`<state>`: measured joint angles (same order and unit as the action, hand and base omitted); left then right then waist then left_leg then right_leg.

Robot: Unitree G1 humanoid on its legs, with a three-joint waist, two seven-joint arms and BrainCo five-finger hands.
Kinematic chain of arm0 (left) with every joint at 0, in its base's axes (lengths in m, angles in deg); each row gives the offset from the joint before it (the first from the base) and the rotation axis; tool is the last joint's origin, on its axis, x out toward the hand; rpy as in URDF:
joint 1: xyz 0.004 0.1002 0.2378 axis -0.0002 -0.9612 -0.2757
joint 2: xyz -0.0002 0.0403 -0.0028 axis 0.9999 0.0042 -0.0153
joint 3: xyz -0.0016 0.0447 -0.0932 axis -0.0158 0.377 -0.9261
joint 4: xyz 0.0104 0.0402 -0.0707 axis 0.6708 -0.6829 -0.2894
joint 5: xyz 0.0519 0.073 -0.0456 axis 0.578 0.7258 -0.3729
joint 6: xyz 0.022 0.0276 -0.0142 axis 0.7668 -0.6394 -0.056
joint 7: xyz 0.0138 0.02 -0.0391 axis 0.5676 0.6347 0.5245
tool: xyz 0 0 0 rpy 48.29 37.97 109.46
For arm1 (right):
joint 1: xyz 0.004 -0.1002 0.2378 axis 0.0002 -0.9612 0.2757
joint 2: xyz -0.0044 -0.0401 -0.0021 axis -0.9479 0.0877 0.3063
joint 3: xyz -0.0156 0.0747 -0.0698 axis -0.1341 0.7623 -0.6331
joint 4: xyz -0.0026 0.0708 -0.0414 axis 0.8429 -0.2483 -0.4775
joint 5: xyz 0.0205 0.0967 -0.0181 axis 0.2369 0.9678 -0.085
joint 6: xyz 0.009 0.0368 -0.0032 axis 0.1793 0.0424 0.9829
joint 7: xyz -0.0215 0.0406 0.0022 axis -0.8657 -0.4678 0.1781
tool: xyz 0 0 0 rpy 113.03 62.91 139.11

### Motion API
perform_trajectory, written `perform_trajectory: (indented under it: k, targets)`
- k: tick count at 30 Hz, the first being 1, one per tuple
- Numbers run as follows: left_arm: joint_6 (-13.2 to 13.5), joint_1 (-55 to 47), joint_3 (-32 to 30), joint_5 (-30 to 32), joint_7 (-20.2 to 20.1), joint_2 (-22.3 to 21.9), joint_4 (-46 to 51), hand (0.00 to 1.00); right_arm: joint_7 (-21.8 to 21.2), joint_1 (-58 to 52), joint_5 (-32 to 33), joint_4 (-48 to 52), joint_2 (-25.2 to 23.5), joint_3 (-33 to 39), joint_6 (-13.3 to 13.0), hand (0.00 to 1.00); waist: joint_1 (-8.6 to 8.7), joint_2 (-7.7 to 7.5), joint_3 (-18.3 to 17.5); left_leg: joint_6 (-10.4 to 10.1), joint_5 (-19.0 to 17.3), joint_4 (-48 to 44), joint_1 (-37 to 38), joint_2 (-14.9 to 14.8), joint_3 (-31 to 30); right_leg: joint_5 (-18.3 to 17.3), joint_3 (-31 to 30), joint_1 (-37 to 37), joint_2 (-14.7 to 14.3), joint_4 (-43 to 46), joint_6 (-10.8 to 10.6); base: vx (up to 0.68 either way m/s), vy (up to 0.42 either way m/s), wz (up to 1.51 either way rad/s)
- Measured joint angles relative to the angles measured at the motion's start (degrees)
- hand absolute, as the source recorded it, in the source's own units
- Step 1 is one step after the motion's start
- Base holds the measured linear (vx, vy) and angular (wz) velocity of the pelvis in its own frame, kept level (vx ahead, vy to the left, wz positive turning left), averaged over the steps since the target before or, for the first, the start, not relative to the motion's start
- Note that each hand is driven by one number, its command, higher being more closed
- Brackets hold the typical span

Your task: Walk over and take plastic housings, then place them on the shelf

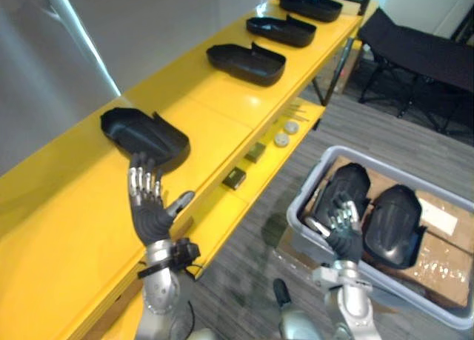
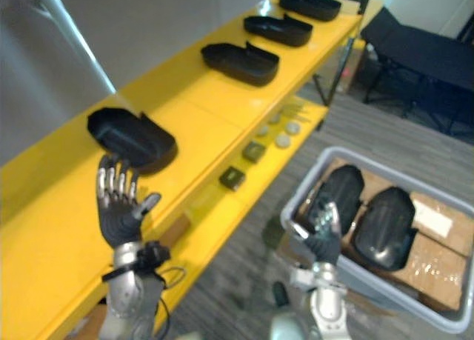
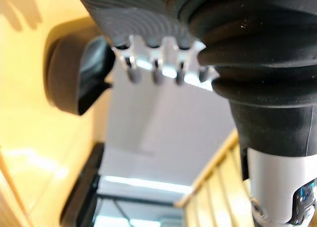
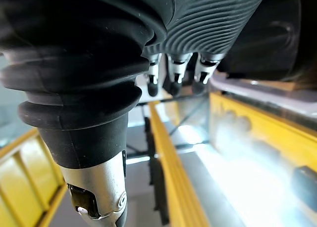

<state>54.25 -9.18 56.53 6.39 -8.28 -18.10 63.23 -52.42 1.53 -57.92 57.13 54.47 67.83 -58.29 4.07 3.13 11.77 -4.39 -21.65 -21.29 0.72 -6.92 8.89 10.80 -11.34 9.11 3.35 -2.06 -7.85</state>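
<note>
Several black plastic housings lie in a row on the yellow shelf [image 1: 67, 229]; the nearest housing [image 1: 144, 136] is just beyond my left hand [image 1: 152, 210]. That hand is upright with straight fingers, open and holding nothing, its fingertips close to the housing's near edge. The same housing [image 3: 74, 73] shows past its fingers [image 3: 153, 71] in the left wrist view. Two more housings lie in a grey bin [image 1: 307, 207] on the floor at the right. My right hand [image 1: 342, 232] hovers open over the left housing in the bin [image 1: 352, 181], next to the other one [image 1: 394, 225].
Small blocks [image 1: 235, 178] and round parts [image 1: 281, 139] sit on the lower yellow shelf level. Cardboard [image 1: 444, 255] lines the bin. A black folding cot [image 1: 422, 51] stands at the back right. Grey floor lies between the shelf and the bin.
</note>
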Motion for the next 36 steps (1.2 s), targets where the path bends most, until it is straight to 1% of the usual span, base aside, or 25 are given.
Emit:
perform_trajectory:
  k: [2, 4, 7, 8, 9, 10, 12, 13, 14, 15, 16, 17, 18, 19, 20, 21, 23, 24, 25, 27, 28, 30, 33, 34, 36]
  targets:
    - [1.02, 1.53, 0.24, 0.08, -0.22, 0.01, 0.00, 0.00, 0.99, 0.74, 1.26, -1.33, 0.03, -0.18, 0.00, 0.00, -0.13, -0.17, 1.15, 0.13, -0.08, -0.97, -0.17, 0.18, -0.77, -0.03, 0.09, 0.10, 0.02, 1.15, 0.05, -0.01, 0.028, 0.07]
    - [1.13, 1.93, 0.56, 0.26, -1.01, 0.03, 0.01, 0.00, 2.47, 1.34, 2.14, -2.26, -0.17, -0.43, 0.00, 0.00, -0.12, -0.28, 1.79, 0.78, -0.51, -1.37, 0.31, 0.52, -0.62, -0.01, -0.17, 1.18, -0.21, 3.63, 0.06, -0.04, 0.039, -0.25]
    - [1.10, 1.97, 2.68, 0.39, -2.18, 0.33, -0.05, 0.00, 2.70, -2.22, 2.79, -2.16, -0.99, -0.56, -0.19, 0.00, -0.05, -0.80, 3.36, 1.75, -2.80, -3.49, 2.96, 0.84, 1.83, 0.06, -0.62, 1.12, -0.58, 7.60, 0.02, -0.13, 0.090, -0.64]
    - [0.95, 1.96, 3.71, 0.41, -2.42, 0.53, -0.10, 0.00, 1.77, -4.53, 3.33, -1.74, -1.22, -0.58, -0.19, 0.00, -0.02, -1.47, 3.65, 2.35, -3.61, -4.90, 3.50, 0.79, 3.88, 1.68, 0.80, 0.87, -0.39, 7.07, 0.21, -0.26, 0.066, -0.88]
    - [0.87, 1.93, 3.68, 0.62, -2.54, 0.59, -0.21, 0.00, 0.41, -5.49, 3.33, -1.72, -1.22, -0.58, -0.19, 0.00, -0.27, -0.89, 3.75, 3.35, -3.25, -4.93, 3.25, 0.09, 6.52, 6.51, 1.67, 0.85, -0.53, 3.67, 1.06, -0.33, 0.062, -0.92]
    - [0.83, 1.87, 2.88, 1.60, -2.57, 0.72, -0.69, 0.00, -0.46, -6.22, 3.34, -1.71, -1.21, -0.80, -0.20, 0.00, 0.21, -0.58, 4.05, 3.72, -2.54, -4.47, 3.10, -0.03, 7.77, 5.75, 5.32, 1.18, 0.04, 5.25, 3.02, -0.28, 0.047, -0.71]
    - [0.74, 1.93, 1.47, 2.13, -2.61, 0.93, -2.43, 0.00, -1.29, -7.09, 3.32, -1.82, -1.21, -1.27, -0.20, 0.00, 0.41, -0.54, 3.96, 4.29, -0.54, -2.44, 3.27, -0.04, 10.24, -1.24, 11.03, 3.07, 1.84, 13.66, 6.04, -0.18, 0.051, -0.56]
    - [0.68, 1.85, -0.31, 2.09, -2.75, 1.51, -3.35, 0.00, -1.40, -6.82, 3.21, -1.83, -1.22, -1.90, -0.20, 0.00, 0.33, -0.28, 4.00, 4.39, 1.66, 0.01, 3.28, -0.33, 11.92, -6.37, 14.45, 3.87, 4.43, 20.78, 6.24, -0.13, 0.047, -0.65]
    - [0.64, 1.68, -1.02, 2.08, -2.79, 1.63, -3.44, 0.00, -1.35, -6.63, 3.18, -1.86, -1.29, -2.02, -0.20, 0.00, 0.18, -0.24, 3.97, 4.27, 2.54, 0.91, 3.28, -0.54, 12.53, -8.17, 15.52, 3.81, 5.59, 23.00, 6.48, -0.12, -0.001, -0.67]
    - [0.43, 1.15, -2.63, 2.02, -3.07, 1.74, -3.43, 0.00, -1.06, -6.19, 3.17, -2.01, -1.46, -2.13, -0.20, 0.00, -0.22, -0.27, 3.95, 3.82, 3.93, 2.19, 3.04, -1.27, 13.75, -10.67, 16.51, 2.93, 7.57, 26.67, 6.55, -0.05, -0.060, -0.47]
    - [0.31, 0.69, -3.53, 1.92, -3.10, 1.77, -3.51, 0.00, -0.84, -5.90, 3.18, -2.25, -1.53, -2.18, -0.20, 0.00, -0.28, -0.27, 3.93, 3.50, 4.48, 2.70, 2.94, -1.69, 14.06, -11.26, 17.10, 2.14, 8.57, 28.05, 7.10, -0.05, -0.095, -0.49]
    - [-0.04, -0.48, -5.19, 1.82, -3.16, 1.94, -3.69, 0.00, -0.20, -5.37, 3.19, -2.98, -1.72, -2.41, -0.19, 0.00, -0.27, -0.27, 3.88, 2.52, 5.40, 3.34, 2.85, -2.42, 14.80, -11.75, 18.26, 0.02, 10.83, 30.57, 7.16, -0.02, -0.202, -0.47]
    - [-0.39, -1.81, -6.14, 1.51, -3.17, 2.25, -3.88, 0.00, 0.17, -5.13, 3.18, -4.11, -1.90, -2.82, -0.17, 0.00, -0.47, -1.68, 3.06, 1.44, 6.01, 3.60, 2.75, -2.74, 15.61, -11.74, 19.10, -2.03, 12.65, 30.83, 6.15, -0.01, -0.173, -0.47]
    - [-0.68, -2.11, -6.49, 1.53, -3.16, 2.31, -4.12, 0.00, 0.39, -4.68, 3.18, -4.59, -1.98, -2.99, -0.10, 0.00, -0.57, -2.01, 2.85, 0.83, 6.39, 3.73, 2.44, -2.89, 15.62, -12.15, 19.22, -2.22, 12.22, 29.61, 4.95, -0.05, -0.292, -0.41]
    - [-1.52, -2.38, -6.65, 1.56, -3.15, 1.61, -5.02, 0.00, 1.07, -4.18, 3.18, -5.08, -1.93, -2.97, 0.02, 0.00, -0.70, -1.04, 2.29, -0.33, 8.07, 5.76, 2.30, -3.09, 15.40, -11.90, 20.85, -1.67, 10.96, 28.52, 4.08, -0.04, -0.223, -0.25]
    - [-1.82, -2.67, -6.10, 1.54, -3.13, 0.86, -5.13, 0.00, 1.48, -4.16, 3.19, -5.69, -1.22, -2.67, 0.02, 0.00, -0.57, -0.18, 1.53, -0.80, 10.24, 8.73, 2.72, -3.41, 15.26, -11.58, 20.91, -1.14, 9.87, 27.63, 3.61, -0.04, -0.260, -0.19]
    - [-1.80, -2.82, -6.72, 1.40, -2.89, 0.16, -4.83, 0.00, 1.46, -4.21, 3.18, -6.86, -0.52, -2.78, 0.09, 0.00, -0.52, 0.75, 0.76, -1.64, 12.01, 11.08, 3.55, -4.25, 15.49, -11.59, 21.00, -1.54, 8.23, 25.45, 3.54, -0.03, -0.163, -0.23]
    - [-1.79, -2.87, -7.05, 1.34, -2.55, 0.01, -4.57, 0.00, 1.47, -4.17, 3.15, -7.07, -0.62, -2.82, 0.11, 0.00, -0.51, 0.86, 0.70, -1.84, 12.27, 11.12, 3.64, -4.62, 15.58, -11.68, 21.07, -2.12, 7.69, 24.26, 3.29, -0.04, -0.174, -0.32]
    - [-1.71, -2.95, -7.65, 0.47, -1.70, 0.03, -3.98, 0.00, 1.51, -4.16, 2.76, -7.33, -0.88, -3.01, 0.32, 0.00, -0.74, 0.69, 0.73, -2.15, 12.54, 10.88, 4.04, -5.20, 15.98, -12.32, 22.06, -3.89, 7.07, 21.03, 2.14, -0.05, -0.172, -0.34]
    - [-1.51, -3.37, -9.13, -0.82, -0.48, -0.05, -3.51, 0.00, 2.34, -4.17, 1.79, -7.46, -1.47, -3.08, 1.27, 0.00, -1.58, -0.58, 0.10, -2.26, 12.57, 9.19, 3.28, -6.05, 16.78, -13.19, 23.88, -6.50, 6.24, 14.14, 0.83, -0.10, -0.222, -0.37]
    - [-1.50, -3.08, -9.11, -0.69, 0.06, -0.14, -3.38, 0.00, 3.58, -4.00, 0.67, -7.50, -1.70, -2.88, 1.98, 0.00, -1.59, -0.86, 0.04, -2.31, 12.52, 7.57, 1.46, -6.59, 16.27, -12.83, 24.62, -7.37, 5.34, 10.37, 0.85, -0.12, -0.183, -0.16]
    - [-1.47, -3.02, -8.27, -0.82, 1.31, -0.74, -3.09, 0.00, 5.48, -3.24, -0.48, -8.48, -1.02, -1.68, 3.12, 0.00, -1.60, -0.02, 0.51, -2.34, 12.60, 6.56, -0.68, -7.79, 13.69, -10.30, 24.86, -7.30, 3.36, 7.07, 1.73, -0.14, -0.112, -0.07]
    - [-1.27, -3.88, -7.00, -0.90, 1.43, -1.89, -3.01, 0.00, 9.22, -1.25, -1.62, -8.78, -0.11, 0.06, 3.70, 0.00, -1.70, 0.12, 1.11, -2.16, 12.50, 7.29, -0.64, -7.53, 11.95, -7.90, 21.96, -7.02, 1.89, 2.14, 2.37, -0.16, -0.040, -0.50]
    - [-1.26, -3.87, -6.48, -0.92, 1.05, -1.90, -3.01, 0.00, 9.96, -0.59, -2.07, -8.76, 0.01, 0.72, 3.70, 0.00, -1.60, 0.07, 1.16, -2.07, 12.35, 7.70, -0.62, -7.30, 12.04, -7.40, 21.77, -7.01, 1.88, 1.22, 2.31, -0.14, -0.001, -0.52]
    - [-1.31, -3.86, -4.00, -2.54, -3.14, -1.78, -3.11, 0.00, 11.58, 0.19, -2.39, -8.74, 0.30, 3.19, 3.82, 0.00, -1.54, -0.21, 1.49, -3.07, 11.66, 8.94, -0.54, -5.40, 10.13, -5.58, 20.81, -6.77, 2.25, -0.95, 2.35, -0.12, 0.032, -0.42]
